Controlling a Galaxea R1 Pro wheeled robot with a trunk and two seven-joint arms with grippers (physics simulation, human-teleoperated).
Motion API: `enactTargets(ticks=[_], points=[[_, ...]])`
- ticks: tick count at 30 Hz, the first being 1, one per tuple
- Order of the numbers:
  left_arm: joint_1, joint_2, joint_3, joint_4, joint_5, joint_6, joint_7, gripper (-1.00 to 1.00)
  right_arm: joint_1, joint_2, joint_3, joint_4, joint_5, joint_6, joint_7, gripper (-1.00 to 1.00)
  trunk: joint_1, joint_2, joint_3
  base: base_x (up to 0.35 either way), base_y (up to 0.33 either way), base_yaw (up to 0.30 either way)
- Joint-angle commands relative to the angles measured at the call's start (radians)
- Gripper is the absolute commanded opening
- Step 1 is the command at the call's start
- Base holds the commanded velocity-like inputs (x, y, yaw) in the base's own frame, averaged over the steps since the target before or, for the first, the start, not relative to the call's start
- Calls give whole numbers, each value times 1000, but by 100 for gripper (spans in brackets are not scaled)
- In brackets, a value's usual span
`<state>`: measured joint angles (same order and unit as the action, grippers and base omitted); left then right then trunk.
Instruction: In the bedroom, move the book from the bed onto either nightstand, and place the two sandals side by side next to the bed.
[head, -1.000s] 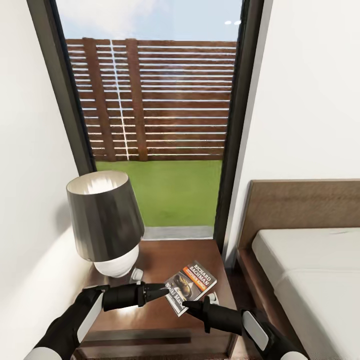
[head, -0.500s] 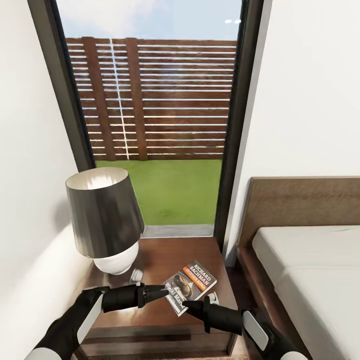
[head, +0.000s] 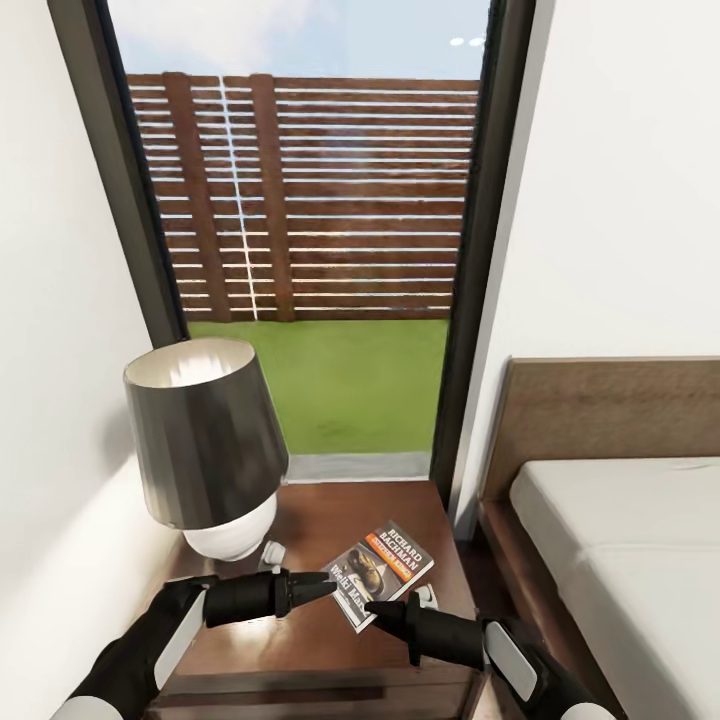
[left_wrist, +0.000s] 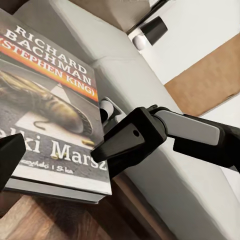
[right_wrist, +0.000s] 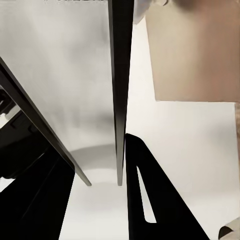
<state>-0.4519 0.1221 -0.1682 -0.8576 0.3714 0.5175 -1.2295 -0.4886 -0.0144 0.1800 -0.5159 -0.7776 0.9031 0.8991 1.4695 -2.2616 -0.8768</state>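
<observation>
1. The right gripper (head: 375, 608), black, looks nearly closed at the corner of the thin grey paperback book with the orange band (head: 380, 572); whether it grips, I cannot tell.
2. The left gripper (head: 325, 583), seemingly empty, tips apparently together, points at the book's opposite edge, likely steadying it.
3. The book is over the glossy reddish-brown wooden nightstand (head: 330, 520); beyond the left gripper stands a grey-shaded lamp (head: 205, 440).

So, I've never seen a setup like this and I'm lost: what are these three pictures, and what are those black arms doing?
It's a simulated two-armed robot. The big picture is from its head camera; the other two come from cameras by each claw. It faces a nightstand with a lamp on it, beside a bed and a window. The right claw grips a book by its near edge, just over the nightstand top. The left claw is at the book's other side; whether it is open is unclear.
</observation>
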Motion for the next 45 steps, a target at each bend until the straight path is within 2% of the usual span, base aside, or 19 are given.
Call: enactTargets(ticks=[1,7,18,39,45], points=[[-1,1,-4,0,9,10,1,100,-1,-1,4,0,-5,3,1,-100,0,0,-1,218,135,0],[-1,1,-4,0,9,10,1,100,-1,-1,4,0,-5,3,1,-100,0,0,-1,187,107,0],[-1,1,-4,0,9,10,1,100,-1,-1,4,0,-5,3,1,-100,0,0,-1,17,7,0],[-1,1,-4,0,9,10,1,100,-1,-1,4,-1,-5,3,3,-100,81,-147,-67,0,0,0],[-1,1,-4,0,9,10,1,100,-1,-1,4,-1,-5,3,3,-100,81,-147,-67,0,0,0]])
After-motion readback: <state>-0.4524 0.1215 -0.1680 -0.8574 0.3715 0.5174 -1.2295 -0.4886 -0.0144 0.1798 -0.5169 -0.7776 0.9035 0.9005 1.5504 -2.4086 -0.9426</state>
